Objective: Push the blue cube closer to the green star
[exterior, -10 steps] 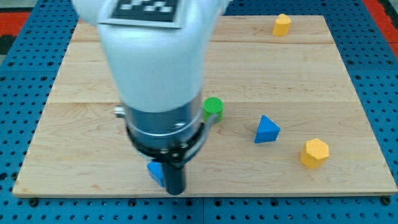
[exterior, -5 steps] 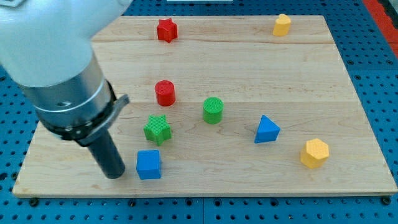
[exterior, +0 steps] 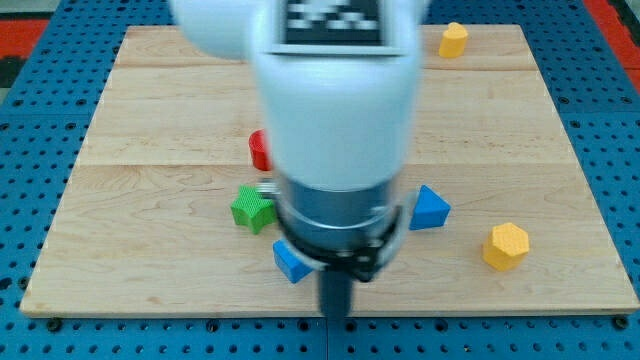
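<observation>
The blue cube (exterior: pixel 290 262) lies near the board's bottom edge, turned at an angle and partly hidden behind my arm. The green star (exterior: pixel 252 209) sits just up and to the left of it, a small gap apart. My tip (exterior: pixel 335 312) is at the board's bottom edge, just right of and below the blue cube. The arm's white and dark body covers the middle of the view.
A red cylinder (exterior: pixel 258 150) shows partly above the green star. A blue triangular block (exterior: pixel 431 208) and a yellow hexagonal block (exterior: pixel 506 246) lie at the right. Another yellow block (exterior: pixel 453 39) is at the top right. The wooden board (exterior: pixel 130 120) sits on blue pegboard.
My tip swung from the blue cube's left to its lower right. The blue cube shifted right and turned. The arm now hides the green cylinder and red star.
</observation>
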